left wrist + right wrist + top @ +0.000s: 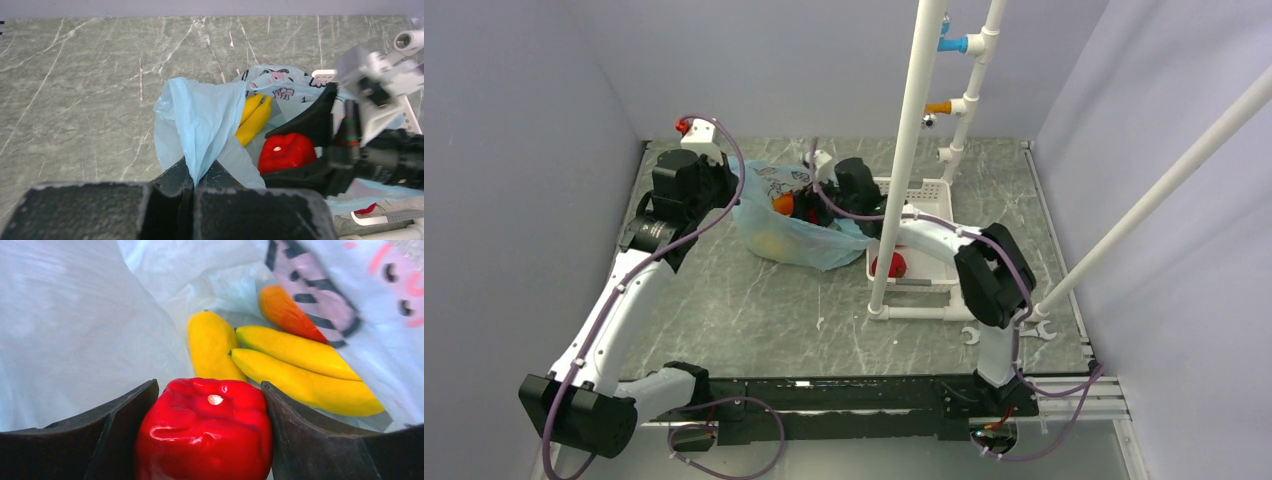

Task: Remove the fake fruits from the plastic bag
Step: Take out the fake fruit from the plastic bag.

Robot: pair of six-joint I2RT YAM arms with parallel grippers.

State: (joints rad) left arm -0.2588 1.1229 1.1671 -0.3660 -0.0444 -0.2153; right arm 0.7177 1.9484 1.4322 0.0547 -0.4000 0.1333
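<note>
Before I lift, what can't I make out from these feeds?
- Top view: plastic bag film and the right arm hide the contents; fruit count unknown.
- Right wrist view: orange piece half behind printed film; underside of the red pepper cut off by the bottom edge.
- Top view: red piece in the white basket partly behind the pipe, too small to identify.

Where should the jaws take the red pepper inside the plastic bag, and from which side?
Grip the red pepper across its two broad sides, coming through the open mouth of the plastic bag. Its top faces that opening, and the bananas lie behind it, not beside it. The right gripper has its jaws on those sides.
</note>
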